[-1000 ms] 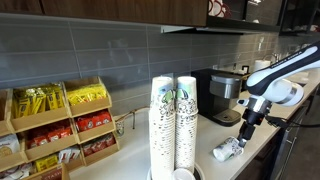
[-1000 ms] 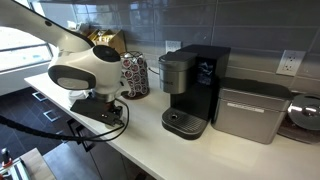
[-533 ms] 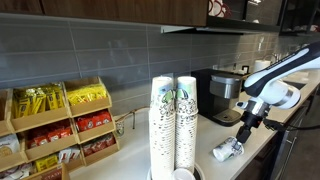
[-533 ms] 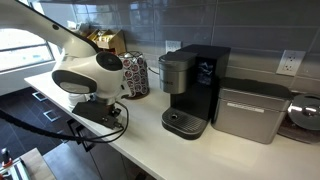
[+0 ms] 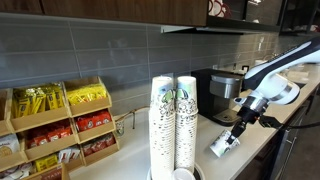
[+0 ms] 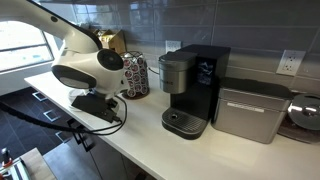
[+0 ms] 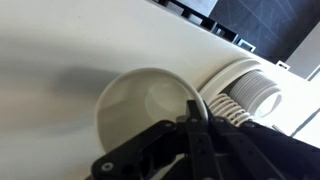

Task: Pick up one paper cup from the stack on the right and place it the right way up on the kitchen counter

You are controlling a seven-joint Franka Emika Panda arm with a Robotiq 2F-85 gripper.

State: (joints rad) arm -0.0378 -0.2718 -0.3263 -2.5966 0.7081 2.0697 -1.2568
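Observation:
My gripper (image 5: 238,128) is shut on the rim of a white paper cup (image 5: 221,143), which hangs tilted just above the kitchen counter (image 5: 262,148) in front of the coffee machine. In the wrist view the gripper (image 7: 192,108) pinches the rim and the cup's (image 7: 145,112) open mouth faces the camera. A short row of nested white cup rims (image 7: 248,95) lies beside it. Two tall columns of printed cups stand side by side; the stack on the right (image 5: 186,118) is well apart from the gripper. In an exterior view the white arm (image 6: 85,68) hides the cup.
A black coffee machine (image 6: 192,88) and a silver appliance (image 6: 248,110) stand against the tiled wall. Wooden racks of snack packets (image 5: 60,125) sit at the far left. The counter's front edge (image 6: 110,140) runs close below the arm.
The jaws have closed on the cup's rim. The cup is still tilted and low over the counter, shifted slightly toward the stacks.

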